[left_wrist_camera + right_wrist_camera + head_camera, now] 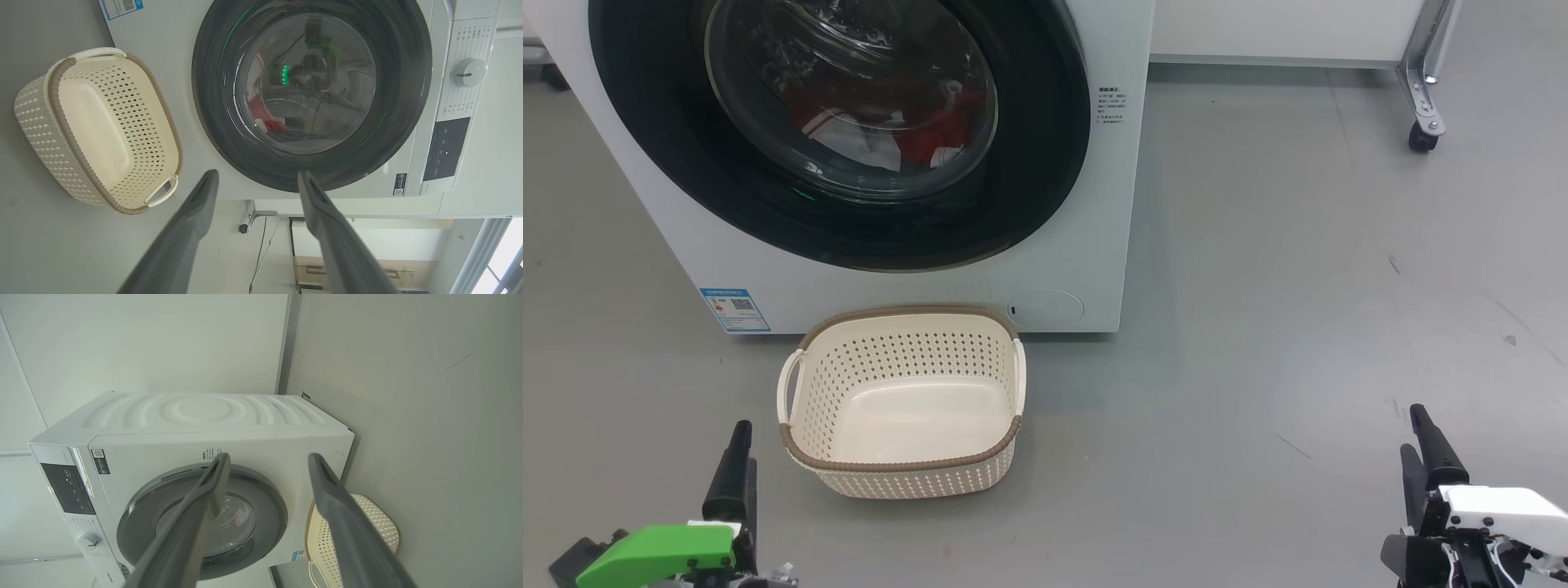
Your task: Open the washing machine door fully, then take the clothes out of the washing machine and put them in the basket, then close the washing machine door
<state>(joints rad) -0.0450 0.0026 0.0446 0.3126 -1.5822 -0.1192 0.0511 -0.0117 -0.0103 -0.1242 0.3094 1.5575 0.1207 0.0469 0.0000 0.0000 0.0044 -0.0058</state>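
On washing machine, white dial

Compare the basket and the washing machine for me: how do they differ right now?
The basket is empty; the washing machine holds the red and white clothes. The basket is open-topped; the washing machine's door is shut. The basket is small and cream; the washing machine is big and white. Both stand on the grey floor.
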